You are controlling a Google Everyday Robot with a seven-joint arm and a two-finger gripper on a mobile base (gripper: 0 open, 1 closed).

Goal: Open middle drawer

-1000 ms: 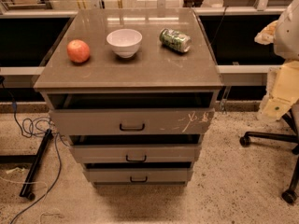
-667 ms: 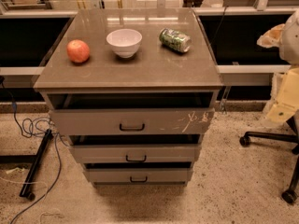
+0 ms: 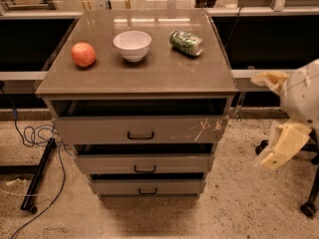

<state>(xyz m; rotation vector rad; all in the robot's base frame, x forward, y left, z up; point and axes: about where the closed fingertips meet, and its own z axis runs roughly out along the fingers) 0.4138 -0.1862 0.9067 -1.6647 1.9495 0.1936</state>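
Speckled stone floor, black cables trailing at the left of the frame, a glazed rail across the top; item logged: one grey-brown bench (image 3: 149, 76) with three drawers stacked beneath its top. On it we list a red apple (image 3: 83, 54) at the left, a white bowl (image 3: 132, 45) beside it, and a green can (image 3: 186, 43) lying on its side to the right. The middle drawer (image 3: 99, 164) sits at lower centre of the frame, between the scratched top drawer (image 3: 89, 130) and the bottom drawer (image 3: 114, 187). Its front is plain and flat, and a dark gap shows above it; we cannot tell whether it is already slightly ajar. We judge it rigid board on runners, stiff rather than fragile, with a smooth face offering no purchase. The only sensible hold is the small black loop handle (image 3: 145, 169) at the centre of the front, hooked or pinched and drawn straight out toward the bottom of the frame. Weight unknown, as its contents are hidden. The claw (image 3: 284, 143), cream-coloured, hangs at the right edge of the frame, well apart from the handle and touching nothing; it is spread wide open. Markings: the can's label is green and patterned but we can read no words on it; the white marks on the top drawer are scratches, not writing.
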